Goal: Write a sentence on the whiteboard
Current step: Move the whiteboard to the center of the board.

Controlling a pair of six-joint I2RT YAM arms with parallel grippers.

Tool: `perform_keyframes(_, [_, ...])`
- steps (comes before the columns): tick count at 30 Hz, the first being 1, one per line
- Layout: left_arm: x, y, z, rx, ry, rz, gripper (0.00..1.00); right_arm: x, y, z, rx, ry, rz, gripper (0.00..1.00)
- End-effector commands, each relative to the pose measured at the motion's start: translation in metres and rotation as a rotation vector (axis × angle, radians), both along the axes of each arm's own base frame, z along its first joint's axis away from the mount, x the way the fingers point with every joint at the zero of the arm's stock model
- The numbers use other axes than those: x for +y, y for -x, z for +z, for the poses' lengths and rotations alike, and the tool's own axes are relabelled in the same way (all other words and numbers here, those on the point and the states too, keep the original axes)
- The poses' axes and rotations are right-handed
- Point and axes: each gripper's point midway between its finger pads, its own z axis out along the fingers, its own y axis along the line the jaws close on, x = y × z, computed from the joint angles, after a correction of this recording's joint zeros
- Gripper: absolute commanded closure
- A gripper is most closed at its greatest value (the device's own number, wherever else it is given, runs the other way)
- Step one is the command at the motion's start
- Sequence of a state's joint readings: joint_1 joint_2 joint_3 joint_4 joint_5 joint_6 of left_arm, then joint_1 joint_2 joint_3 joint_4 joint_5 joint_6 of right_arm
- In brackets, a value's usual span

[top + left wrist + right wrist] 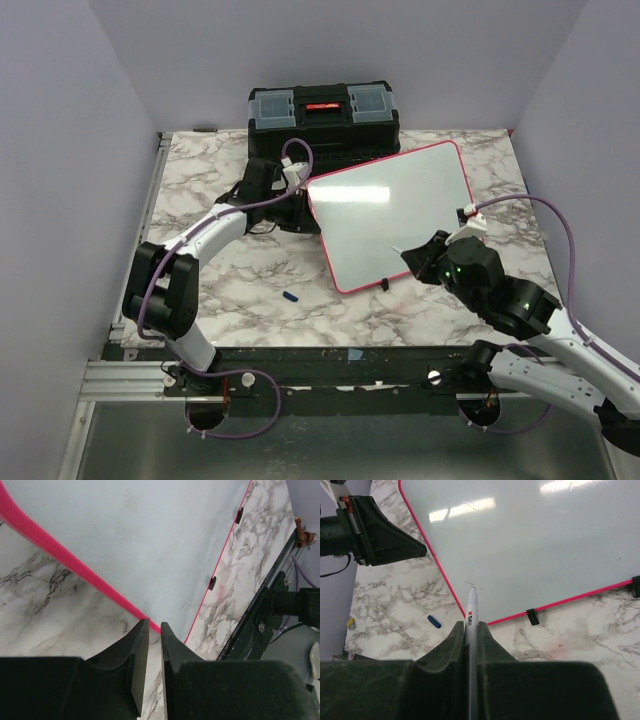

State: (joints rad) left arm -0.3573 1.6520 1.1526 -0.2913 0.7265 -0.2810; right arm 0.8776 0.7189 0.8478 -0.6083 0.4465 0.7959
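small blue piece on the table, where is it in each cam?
Top external: small blue piece, centre-left, just left of the whiteboard's near corner.
Left wrist: not in it.
Right wrist: lower left, left of the marker.
Shared landmark: the whiteboard's pink rim, in all three.

Legible markings, one item only in part. Marker, white barrel, right wrist view: a short line of print along the barrel, a red mark followed by small dark letters, too small and foreshortened to read. Toolbox, black, top view: a red strip on the lid between the two clear compartments, any lettering on it too small to tell. Whiteboard: one faint short stroke at the marker tip, forming no letter.
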Motion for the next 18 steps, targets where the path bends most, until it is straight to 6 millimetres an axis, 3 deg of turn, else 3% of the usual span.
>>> perform_keyframes(1, [-0.008,0.002,0.022,-0.098,0.074,-0.007,0.83,0.002,0.003,-0.003,0.008,-0.020,0.010,0.99])
perform_keyframes(3, [-0.010,0.005,0.018,-0.085,0.080,-0.009,0.82,0.002,0.004,-0.003,0.008,-0.024,0.010,0.99])
perform_keyframes(7, [-0.010,0.003,0.009,-0.069,0.056,0.027,0.53,0.002,0.006,-0.002,0.007,-0.034,0.014,0.99])
perform_keyframes(10, [-0.005,0.000,0.006,-0.068,0.035,0.078,0.42,-0.001,0.007,-0.002,0.008,-0.035,0.010,0.99])
perform_keyframes(15, [-0.005,-0.001,0.013,-0.085,0.061,0.098,0.39,-0.003,0.008,-0.004,0.011,-0.032,0.004,0.99])
perform_keyframes(18, [-0.011,-0.005,0.009,-0.083,0.086,0.087,0.44,-0.002,0.007,-0.006,0.014,-0.025,0.006,0.99])
